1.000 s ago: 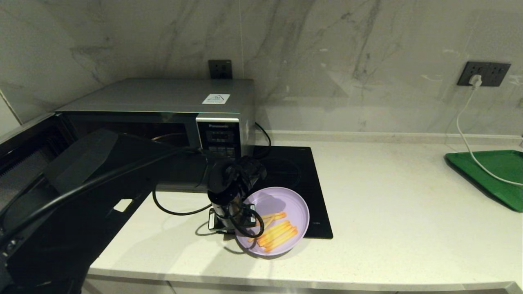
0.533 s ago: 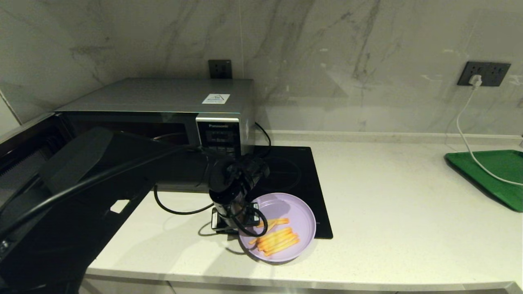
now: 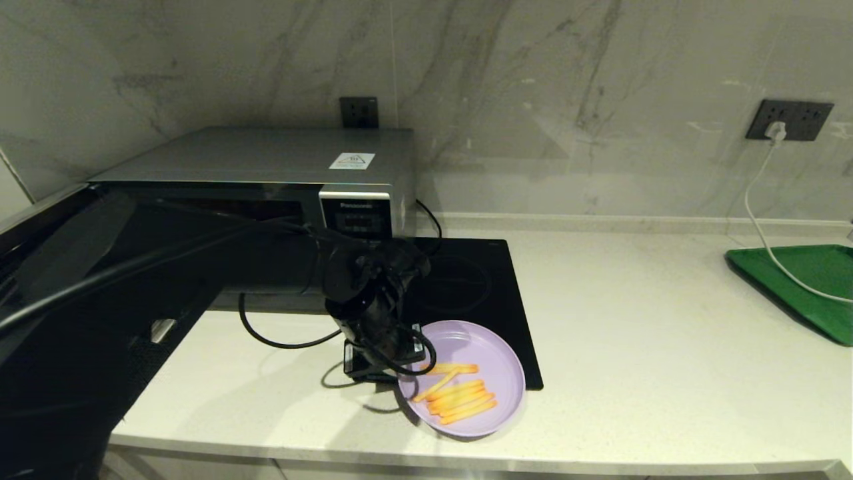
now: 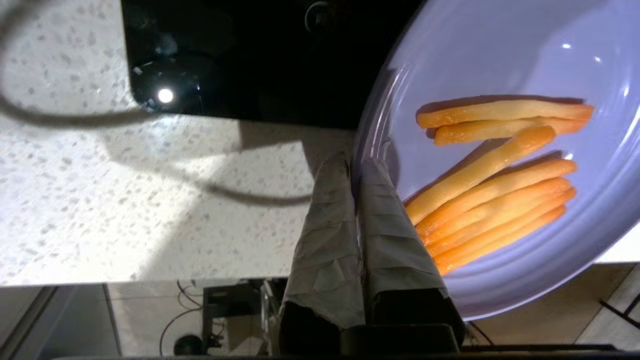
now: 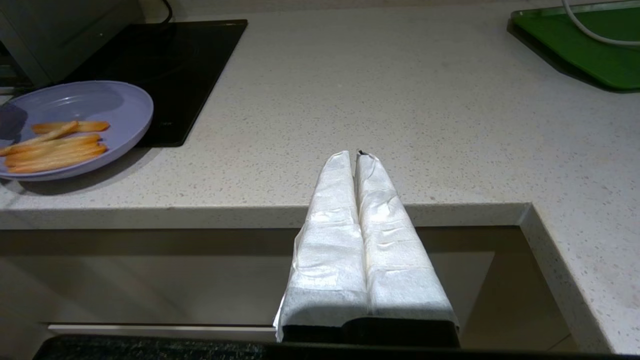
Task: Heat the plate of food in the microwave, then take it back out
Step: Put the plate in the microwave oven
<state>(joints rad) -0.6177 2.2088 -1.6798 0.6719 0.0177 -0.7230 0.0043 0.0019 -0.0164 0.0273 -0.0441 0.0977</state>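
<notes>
The left arm (image 3: 133, 293) hides most of the microwave (image 3: 280, 157) front; the green tray (image 3: 806, 283) is cut off.

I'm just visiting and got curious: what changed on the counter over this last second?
The left gripper pinched shut on the rim of the round lilac plastic plate of fries, and the plate slid right, toward the counter's front edge. The silver-grey microwave, green tray and right gripper stayed put.

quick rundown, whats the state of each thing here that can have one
microwave: door swung open toward the left
plate of food: rim pinched by the left gripper, partly over the hob
left gripper: shut on the plate's rim
right gripper: shut, empty, parked off the counter's front edge
wall socket: white plug in
</notes>
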